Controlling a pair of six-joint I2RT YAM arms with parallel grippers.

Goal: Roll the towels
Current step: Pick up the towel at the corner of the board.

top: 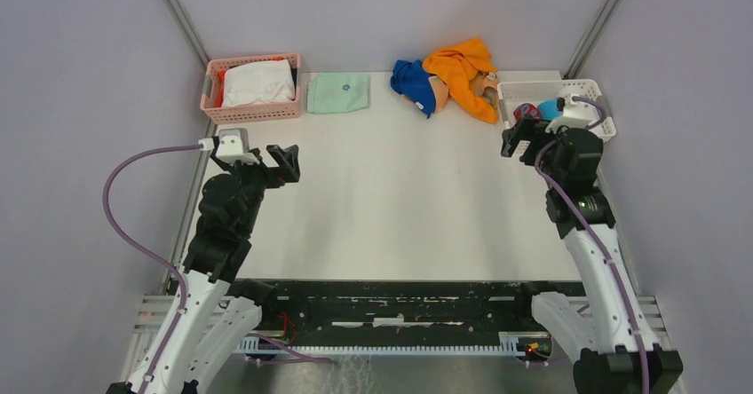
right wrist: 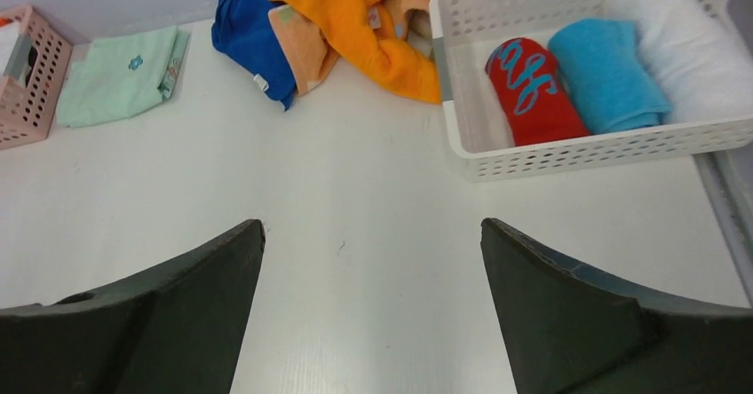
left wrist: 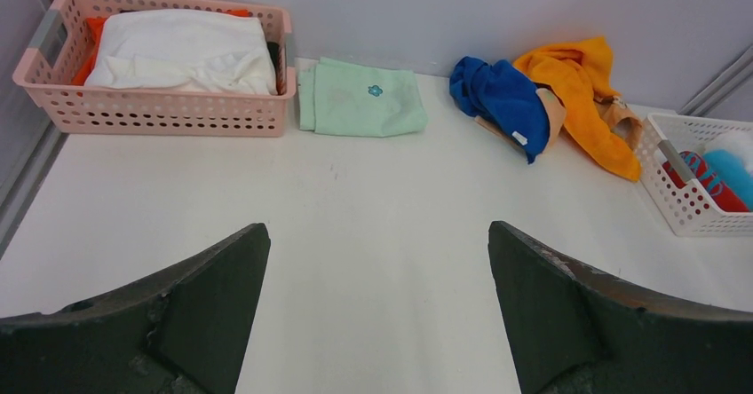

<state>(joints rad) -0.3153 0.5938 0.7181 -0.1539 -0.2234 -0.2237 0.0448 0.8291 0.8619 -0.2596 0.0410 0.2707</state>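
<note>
While the blue towel (right wrist: pixel 251 35), orange towel (right wrist: pixel 342 3) and peach towel (right wrist: pixel 304 50) lie tangled at the far edge of the desk (right wrist: pixel 355 172), right of centre, left tool (left wrist: pixel 377 310) and right tool (right wrist: pixel 371 310) hang wide open, empty (a careless pinch may drag two together).

The worktop (top: pixel 391 208) fills the middle of the top view. Four things lie along its far edge, left to right. A basket (top: pixel 253 112) sits in the upper left corner with a folded cloth (top: pixel 257 83) in it. A flat cloth (top: pixel 338 92) lies just beside that basket on its right. The towels (top: pixel 453 74) are heaped one over another right of centre. A second basket (top: pixel 542 84) stands in the upper right corner just beside the heap, with rolls (top: pixel 548 108) side by side in it.
</note>
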